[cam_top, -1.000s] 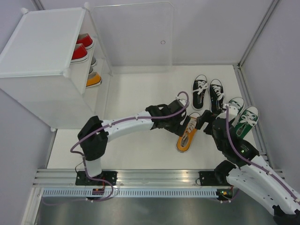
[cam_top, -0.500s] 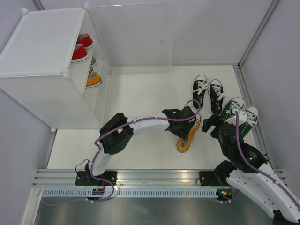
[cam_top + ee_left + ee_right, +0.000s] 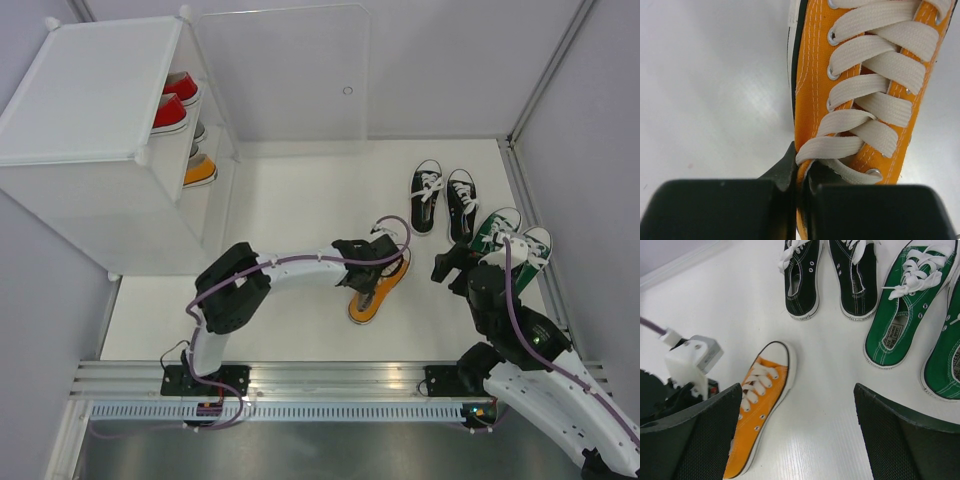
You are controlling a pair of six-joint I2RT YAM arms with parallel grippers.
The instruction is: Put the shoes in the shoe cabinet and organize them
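My left gripper (image 3: 372, 272) is shut on the side wall of an orange shoe (image 3: 363, 306) near its lace end, on the white floor. In the left wrist view the two fingertips (image 3: 790, 165) pinch the orange canvas (image 3: 812, 100) under the lowest lace, with the left gripper (image 3: 801, 170) close over the shoe. My right gripper (image 3: 452, 268) hangs open over bare floor, right of that shoe (image 3: 757, 410); its pads (image 3: 695, 440) hold nothing. The shoe cabinet (image 3: 90, 130) stands at the back left, with red shoes (image 3: 170, 112), a grey one (image 3: 199, 131) and an orange one (image 3: 200, 172) inside.
A black pair (image 3: 443, 198) and a green pair (image 3: 512, 240) lie at the right, also in the right wrist view as black shoes (image 3: 802, 280) and green shoes (image 3: 905, 310). The cabinet's clear door (image 3: 285, 75) stands open along the back wall. Walls enclose the floor.
My left gripper has shut on the orange shoe and drawn it leftward, away from the right arm. The right arm pulled back a little earlier and now holds still.
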